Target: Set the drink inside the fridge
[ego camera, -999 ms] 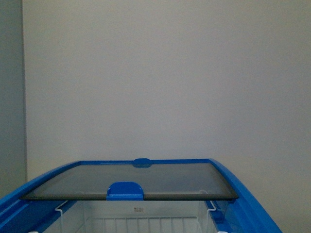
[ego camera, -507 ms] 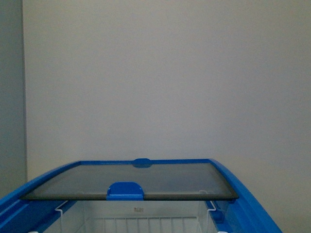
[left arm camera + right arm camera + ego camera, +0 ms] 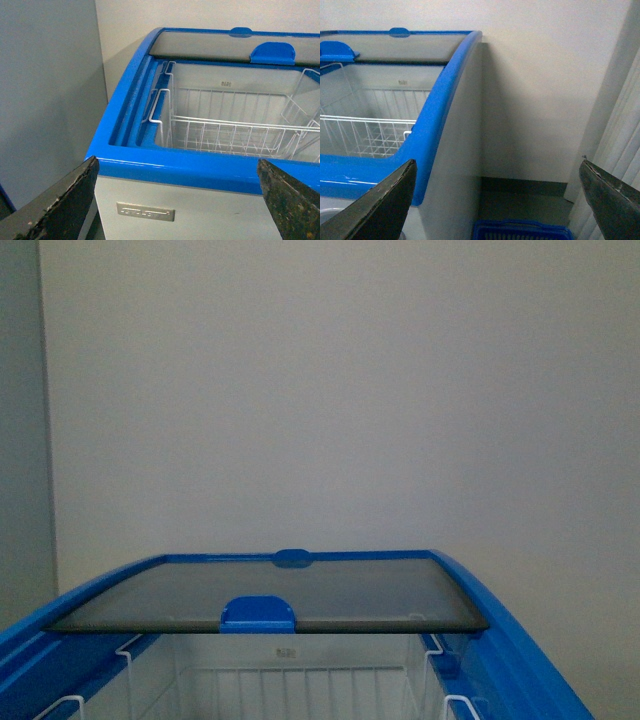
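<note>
Two end effectors frame our wrist views, both spread wide with nothing between their dark fingers: the left end effector hangs just before the chest freezer, the right end effector by the freezer's right flank. Its glass sliding lid sits pushed toward the back wall (blue handle at its near edge), baring the white wire baskets. We see no drink anywhere. A blue lattice basket rests on the floor beside the freezer.
</note>
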Tool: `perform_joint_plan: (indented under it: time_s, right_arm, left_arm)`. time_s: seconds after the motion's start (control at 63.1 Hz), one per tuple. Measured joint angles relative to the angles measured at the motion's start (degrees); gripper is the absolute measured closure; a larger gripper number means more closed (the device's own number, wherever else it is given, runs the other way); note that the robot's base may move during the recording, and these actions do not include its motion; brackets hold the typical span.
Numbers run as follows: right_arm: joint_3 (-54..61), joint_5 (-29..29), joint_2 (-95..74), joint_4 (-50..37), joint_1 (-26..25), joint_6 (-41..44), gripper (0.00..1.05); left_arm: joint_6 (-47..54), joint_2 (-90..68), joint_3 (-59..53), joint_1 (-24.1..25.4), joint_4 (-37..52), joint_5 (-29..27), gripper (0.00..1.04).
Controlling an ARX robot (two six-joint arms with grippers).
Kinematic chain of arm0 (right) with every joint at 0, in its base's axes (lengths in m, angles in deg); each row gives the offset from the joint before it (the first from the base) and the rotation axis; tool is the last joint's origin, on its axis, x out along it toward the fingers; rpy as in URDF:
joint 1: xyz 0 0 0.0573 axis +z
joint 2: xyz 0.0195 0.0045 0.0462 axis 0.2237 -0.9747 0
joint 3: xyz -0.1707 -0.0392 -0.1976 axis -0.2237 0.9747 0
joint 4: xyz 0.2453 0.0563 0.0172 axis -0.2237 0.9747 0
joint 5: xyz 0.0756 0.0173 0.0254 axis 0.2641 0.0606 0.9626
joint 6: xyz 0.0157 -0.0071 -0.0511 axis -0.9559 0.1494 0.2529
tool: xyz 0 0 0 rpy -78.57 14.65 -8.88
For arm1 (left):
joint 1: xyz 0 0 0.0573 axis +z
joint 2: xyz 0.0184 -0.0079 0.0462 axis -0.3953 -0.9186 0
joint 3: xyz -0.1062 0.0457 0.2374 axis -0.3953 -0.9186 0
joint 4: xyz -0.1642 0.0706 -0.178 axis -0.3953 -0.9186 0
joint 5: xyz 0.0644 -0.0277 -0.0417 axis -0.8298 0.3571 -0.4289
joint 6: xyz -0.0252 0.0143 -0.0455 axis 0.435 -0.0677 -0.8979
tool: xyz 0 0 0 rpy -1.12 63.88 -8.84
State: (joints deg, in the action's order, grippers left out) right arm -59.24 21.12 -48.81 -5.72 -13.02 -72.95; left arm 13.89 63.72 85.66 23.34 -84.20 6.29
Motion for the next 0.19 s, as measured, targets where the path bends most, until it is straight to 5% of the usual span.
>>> perform_joint_plan:
  time_s: [0.19]
  right_arm:
    - [0.00, 0.00, 0.00, 0.00, 0.00, 0.02, 0.07]
  left_arm:
    - [0.00, 0.00, 0.00, 0.00, 0.00, 0.00, 0.08]
